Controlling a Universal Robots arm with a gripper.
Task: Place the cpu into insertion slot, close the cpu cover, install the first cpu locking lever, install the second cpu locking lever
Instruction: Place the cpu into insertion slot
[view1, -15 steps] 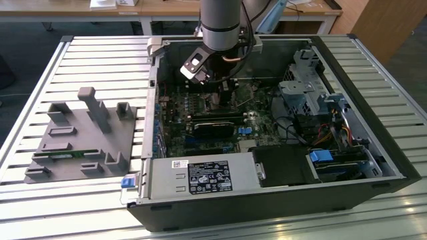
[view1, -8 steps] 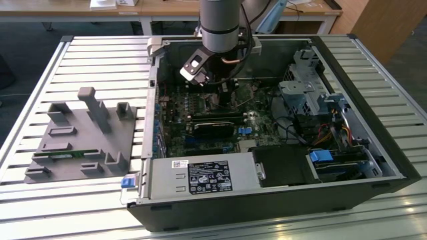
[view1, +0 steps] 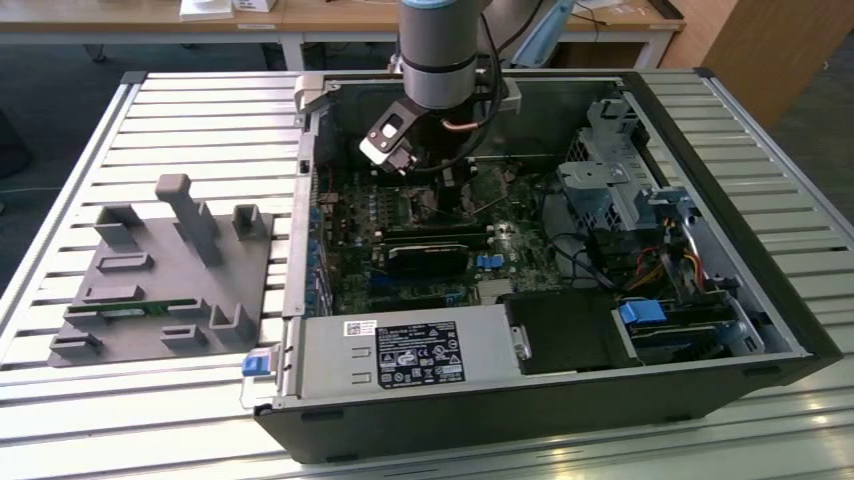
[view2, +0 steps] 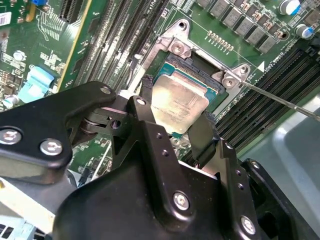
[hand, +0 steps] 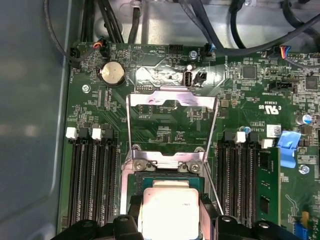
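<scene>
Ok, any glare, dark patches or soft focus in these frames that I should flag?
Exterior view: glare streaks on the table slats, while the inside of the computer case is dim. First wrist view: the cpu top is washed out bright, and the case wall beside the board looks soft. Second wrist view: a soft sheen on the cpu, board detail sharp.

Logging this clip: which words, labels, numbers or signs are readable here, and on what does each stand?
No text can be quoted.
Black-and-white label on the grey metal box: print too small to read.
Small white sticker above it: too small.
Square silver-grey metal-topped cpu: faint marking, unreadable.
Green circuit board: white lettering, too small to read.
</scene>
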